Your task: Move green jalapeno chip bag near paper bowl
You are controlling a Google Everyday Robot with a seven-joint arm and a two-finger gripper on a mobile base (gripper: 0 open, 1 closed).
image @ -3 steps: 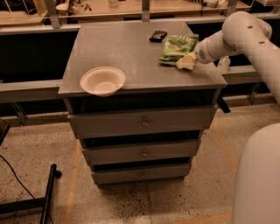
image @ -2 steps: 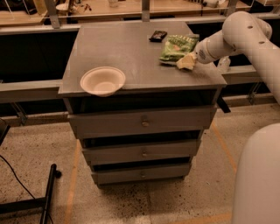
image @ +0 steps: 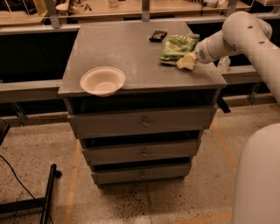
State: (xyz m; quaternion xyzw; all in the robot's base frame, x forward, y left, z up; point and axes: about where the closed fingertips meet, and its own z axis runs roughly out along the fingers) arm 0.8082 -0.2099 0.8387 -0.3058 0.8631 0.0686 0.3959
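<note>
The green jalapeno chip bag (image: 177,47) lies flat on the right side of the grey cabinet top (image: 127,52). The gripper (image: 186,62) sits at the bag's near right corner, low on the cabinet top, at the end of the white arm (image: 236,35) that reaches in from the right. The off-white paper bowl (image: 102,80) stands at the front left edge of the top, well apart from the bag.
A small black flat packet (image: 157,35) lies at the back of the top, left of the bag. The cabinet has drawers (image: 142,122) below. A workbench (image: 131,8) runs behind. A black stand (image: 46,197) lies on the floor at left.
</note>
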